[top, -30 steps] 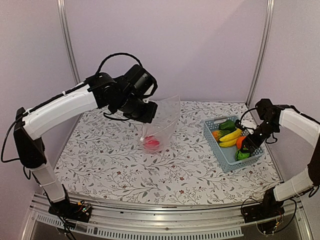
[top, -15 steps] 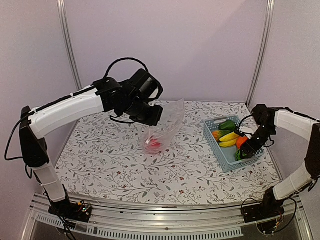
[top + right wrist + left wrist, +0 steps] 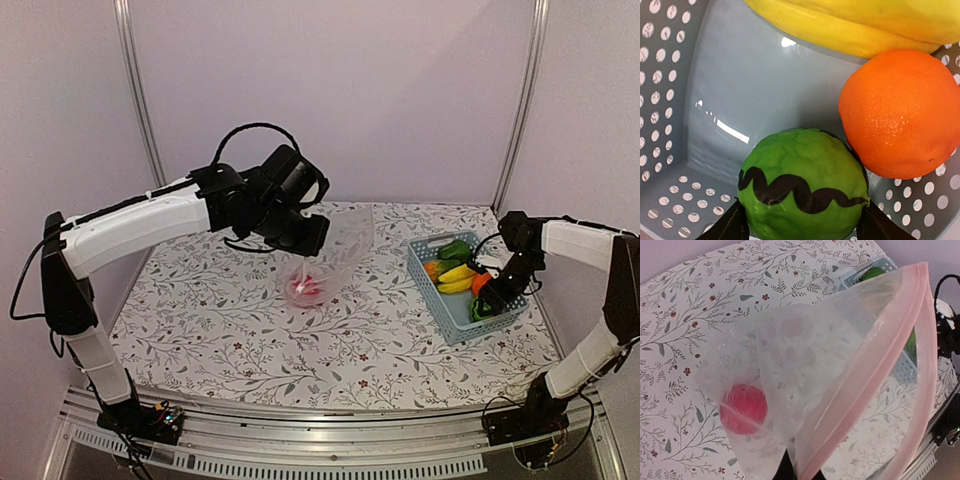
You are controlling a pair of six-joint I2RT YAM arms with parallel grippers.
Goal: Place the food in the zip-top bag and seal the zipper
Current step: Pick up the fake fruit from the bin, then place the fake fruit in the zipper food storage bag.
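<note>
The melon (image 3: 802,192) is sitting in a corner of the basket (image 3: 725,100), touching the orange (image 3: 900,112), with the banana (image 3: 855,25) lying just beyond both. The right gripper (image 3: 800,227) is reaching down over the melon with one finger on each side. Its jaws are around it, but I cannot tell whether they are already pressing on it.

Well apart to the left, the bag (image 3: 345,240) is hanging from the left gripper (image 3: 305,235), which is clamping shut on the bag's edge. The bag's bottom is resting on the table (image 3: 200,300), with the pink fruit (image 3: 742,409) inside.

The melon is smooth and rounded, so an off-centre squeeze is likely to pop it out of the fingers. The orange is leaning on it and may get dragged or rolled as the melon lifts. A finger may also catch on the basket wall close by. Only one edge of the bag is being held, so the mouth may be sagging too narrow, and a drop could hit the rim and land on the table.

The melon is looking slightly wider than tall in the wrist view, with its wavy black stripe running from finger to finger. The bag is slanting up from the table, its mouth opening up and to the right toward the basket. The zipper (image 3: 865,385) is running away from the left gripper in that same direction.
</note>
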